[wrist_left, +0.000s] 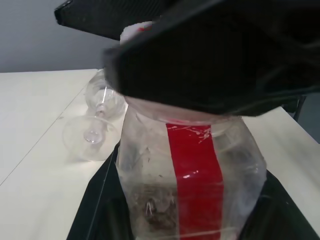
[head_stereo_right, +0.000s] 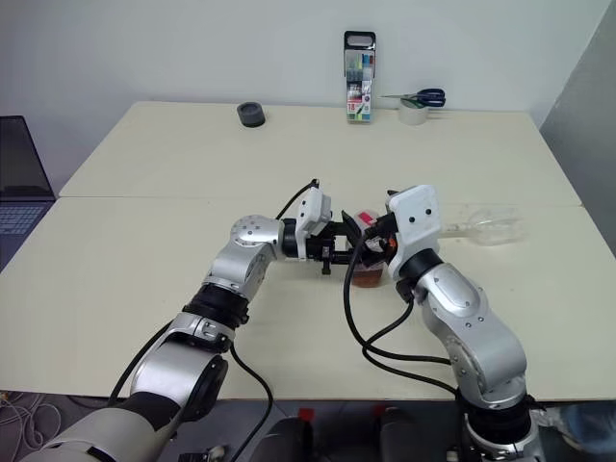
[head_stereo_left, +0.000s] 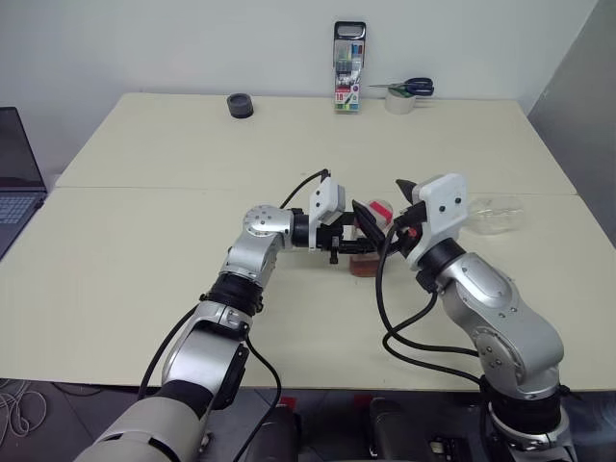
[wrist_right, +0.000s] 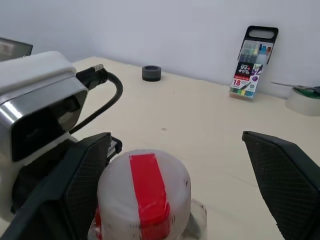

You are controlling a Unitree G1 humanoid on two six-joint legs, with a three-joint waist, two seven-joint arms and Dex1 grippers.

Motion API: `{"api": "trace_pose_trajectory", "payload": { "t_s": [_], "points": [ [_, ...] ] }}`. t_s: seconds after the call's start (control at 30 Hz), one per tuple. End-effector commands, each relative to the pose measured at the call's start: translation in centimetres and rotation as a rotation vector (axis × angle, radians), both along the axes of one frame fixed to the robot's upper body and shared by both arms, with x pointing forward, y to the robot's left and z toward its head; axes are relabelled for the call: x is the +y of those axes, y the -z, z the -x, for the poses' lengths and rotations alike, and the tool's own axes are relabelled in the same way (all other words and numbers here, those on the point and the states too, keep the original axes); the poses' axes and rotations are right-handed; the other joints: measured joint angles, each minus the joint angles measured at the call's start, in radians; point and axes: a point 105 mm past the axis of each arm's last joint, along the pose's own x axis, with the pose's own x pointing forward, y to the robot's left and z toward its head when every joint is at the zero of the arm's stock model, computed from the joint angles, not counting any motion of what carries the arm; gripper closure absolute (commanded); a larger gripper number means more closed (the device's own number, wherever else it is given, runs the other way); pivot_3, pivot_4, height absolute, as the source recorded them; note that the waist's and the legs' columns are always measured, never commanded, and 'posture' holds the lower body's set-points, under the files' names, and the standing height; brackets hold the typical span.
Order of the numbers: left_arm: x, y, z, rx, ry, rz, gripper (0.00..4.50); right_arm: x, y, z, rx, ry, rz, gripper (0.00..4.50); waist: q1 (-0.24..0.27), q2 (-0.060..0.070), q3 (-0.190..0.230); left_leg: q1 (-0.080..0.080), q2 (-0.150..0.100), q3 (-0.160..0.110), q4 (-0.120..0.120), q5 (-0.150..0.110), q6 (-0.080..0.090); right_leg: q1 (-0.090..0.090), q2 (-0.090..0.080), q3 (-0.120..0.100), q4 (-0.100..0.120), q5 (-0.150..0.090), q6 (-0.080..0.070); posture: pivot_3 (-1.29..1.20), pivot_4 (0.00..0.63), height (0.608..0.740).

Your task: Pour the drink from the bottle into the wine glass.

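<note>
1. Left eye view: a small clear plastic bottle (head_stereo_left: 366, 252) with a red label strip and a red-taped cap is seen held upright above the cream table (head_stereo_left: 144, 250), near the middle of the front half, with a little reddish-brown drink (head_stereo_left: 364, 268) at its bottom.
2. The bottle's body is clamped by the left gripper (head_stereo_left: 358, 234), whose black fingers are closed tight against its sides from the robot's left.
3. The right gripper (wrist_right: 175, 165) is held at the bottle's top, its two black fingers spread wide on either side of the cap; nothing is gripped by it.
4. A clear stemmed wine glass (head_stereo_left: 493, 214) is seen lying on its side on the table, to the robot's right of the bottle and apart from it; in the left wrist view its round foot (wrist_left: 91, 136) is turned toward the camera.
5. The direct line between bottle and glass is partly blocked by the right wrist and its white camera housing (head_stereo_left: 441, 207).
6. Along the far edge are placed a black round cap-like object (head_stereo_left: 240, 105), a tall marker case (head_stereo_left: 348, 67), and a roll of tape (head_stereo_left: 399, 101) with blue-handled scissors (head_stereo_left: 412, 88) resting on it.
7. A laptop (head_stereo_left: 14, 183) is seen at the left border.
</note>
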Motion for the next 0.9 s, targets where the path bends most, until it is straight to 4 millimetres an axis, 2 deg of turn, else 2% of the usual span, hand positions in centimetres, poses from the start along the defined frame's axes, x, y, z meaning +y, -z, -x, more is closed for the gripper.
{"api": "trace_pose_trajectory", "payload": {
  "t_s": [0.03, 0.17, 0.3, 0.37, 0.43, 0.53, 0.7, 0.77, 0.9],
  "points": [
    [-0.2, -1.4, 0.2, -0.059, 0.019, 0.025, 2.7, -0.1, -0.8, 0.1, -0.048, 0.032, -0.029, 1.21, -0.001, 0.0, 0.0, 0.0, 0.0, 0.0, 0.0, 0.0, 0.001, 0.0, 0.0, 0.0, 0.0, 0.0, 0.0, 0.0, 0.15, 0.74],
    [-0.1, -1.4, 0.2, -0.055, 0.016, 0.022, 2.7, 0.2, -0.7, 0.2, -0.047, 0.02, -0.046, 2.6, -0.004, 0.0, 0.0, 0.0, 0.0, 0.0, 0.0, 0.0, 0.001, 0.0, 0.0, 0.0, 0.0, 0.0, 0.0, 0.0, 0.15, 0.74],
    [-0.1, -1.4, 0.2, -0.051, 0.023, 0.017, 2.7, 0.6, -0.6, 0.5, -0.045, -0.04, -0.047, 2.6, -0.005, 0.0, 0.0, 0.0, 0.0, 0.0, 0.0, 0.0, 0.001, 0.0, 0.0, 0.0, 0.0, 0.0, 0.0, 0.0, 0.15, 0.74],
    [-0.1, -1.5, 0.3, -0.046, 0.03, 0.014, 2.7, 1.0, -0.3, 0.6, -0.046, -0.146, -0.003, 2.6, -0.006, 0.0, 0.0, 0.0, 0.0, 0.0, 0.0, 0.0, 0.001, 0.0, 0.0, 0.0, 0.0, 0.0, 0.0, 0.0, 0.15, 0.74],
    [-0.1, -1.5, 0.4, -0.047, 0.047, 0.004, 2.7, 1.2, 0.3, 0.4, -0.017, -0.346, 0.083, 2.6, -0.007, 0.0, 0.0, 0.0, 0.0, 0.0, 0.001, -0.001, 0.002, 0.0, 0.0, 0.0, 0.0, 0.0, 0.0, 0.0, 0.15, 0.74],
    [-0.1, -1.6, 0.6, -0.048, 0.068, -0.007, 2.71, -0.2, 1.2, -0.6, 0.078, -0.584, 0.241, 2.6, -0.009, 0.0, 0.0, 0.002, -0.001, 0.001, 0.001, -0.001, 0.002, 0.002, 0.0, 0.0, 0.0, 0.0, 0.0, 0.0, 0.15, 0.74],
    [0.0, -1.8, 0.5, -0.064, 0.073, -0.018, 2.71, -2.1, 0.8, -2.0, 0.215, -0.741, 0.317, 2.6, -0.014, 0.0, 0.0, 0.002, 0.001, 0.0, 0.0, -0.001, 0.002, 0.002, 0.002, 0.0, 0.0, 0.0, 0.0, 0.0, 0.15, 0.74],
    [0.0, -2.1, 0.3, -0.071, 0.063, -0.012, 2.71, -2.5, 0.5, -2.5, 0.206, -0.713, 0.321, 2.6, -0.014, 0.0, 0.0, 0.002, 0.001, 0.0, 0.0, -0.001, 0.002, 0.002, 0.001, 0.0, -0.001, 0.0, 0.0, 0.0, 0.15, 0.74],
    [0.1, -2.2, 0.1, -0.069, 0.042, -0.005, 2.71, -3.0, -1.0, -2.6, 0.128, -0.63, 0.275, 1.28, -0.014, 0.0, 0.0, 0.001, 0.0, 0.0, 0.001, -0.001, 0.002, 0.002, 0.0, 0.0, 0.0, 0.0, 0.0, 0.0, 0.15, 0.74]
  ]
}}
